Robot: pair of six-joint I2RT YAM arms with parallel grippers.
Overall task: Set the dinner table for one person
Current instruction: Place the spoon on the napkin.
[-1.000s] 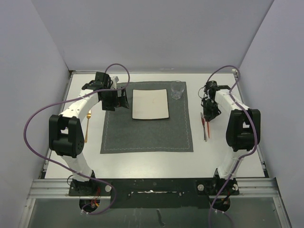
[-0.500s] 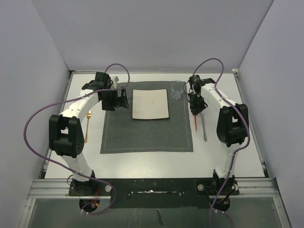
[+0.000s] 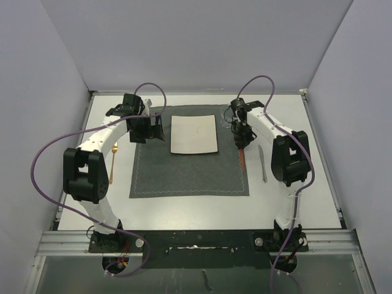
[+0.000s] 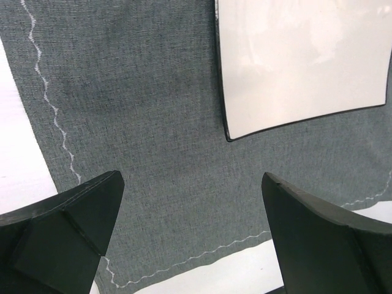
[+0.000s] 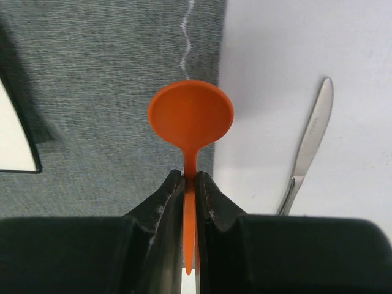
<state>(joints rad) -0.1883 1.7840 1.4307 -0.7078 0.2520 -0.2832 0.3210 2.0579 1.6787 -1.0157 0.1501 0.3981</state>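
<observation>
My right gripper is shut on the thin handle of an orange spoon, whose round bowl sticks out past the fingertips. The spoon hangs over the right edge of the dark grey placemat, which lies on the white dinner table. A white square plate sits on the placemat's far half. My left gripper stands open and empty above the placemat, beside the plate's left edge.
A metal knife lies on the table right of the placemat, close to the spoon. A gold fork lies to the left of the placemat. A clear glass at the placemat's far right corner is partly hidden by my right arm.
My right arm has swung left with the orange spoon, from beside the knife to above the placemat's right edge. The left arm has not moved.
</observation>
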